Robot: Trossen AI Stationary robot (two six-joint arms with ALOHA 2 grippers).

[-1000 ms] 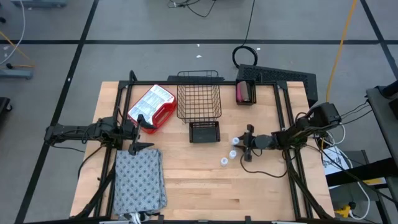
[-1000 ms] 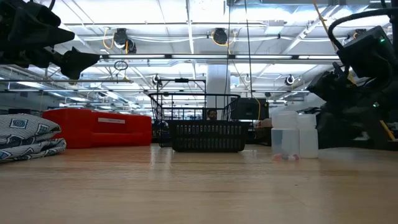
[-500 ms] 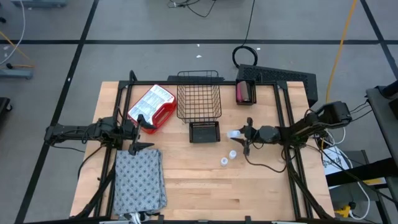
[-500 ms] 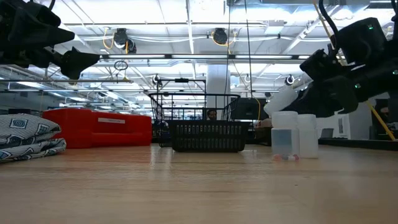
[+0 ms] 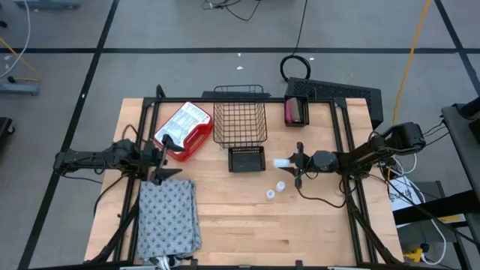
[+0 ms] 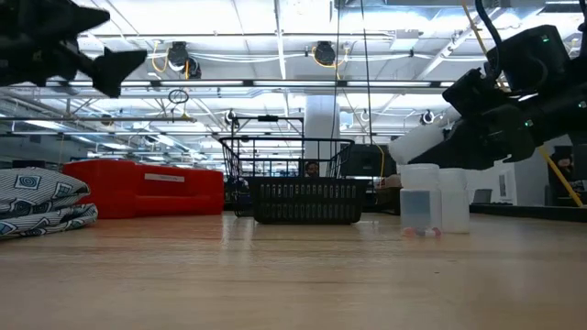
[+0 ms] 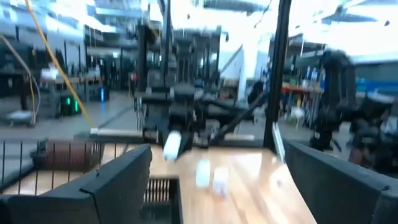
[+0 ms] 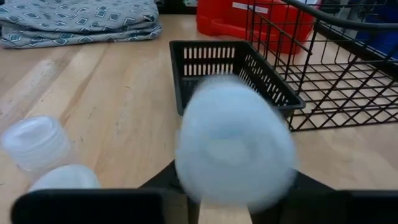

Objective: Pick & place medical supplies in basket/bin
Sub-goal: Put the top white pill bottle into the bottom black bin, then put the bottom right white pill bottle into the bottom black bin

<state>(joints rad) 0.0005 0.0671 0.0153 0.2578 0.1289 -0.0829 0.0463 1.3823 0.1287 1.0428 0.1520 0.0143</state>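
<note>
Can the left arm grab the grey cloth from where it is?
Probably yes. The left gripper hangs open just beyond the far edge of the cloth, with nothing between them. The red box lies on its other side, out of the way.

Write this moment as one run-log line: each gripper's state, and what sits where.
right gripper: shut on vial, lifted beside small bin | left gripper: open, above cloth | two vials on table | basket: empty

bare tabletop (image 5: 315, 225) open in front | small black bin (image 5: 247, 159) stands between right hand (image 5: 294, 163) and basket (image 5: 240, 124) | two vials (image 5: 274, 190) just beside right hand
</note>
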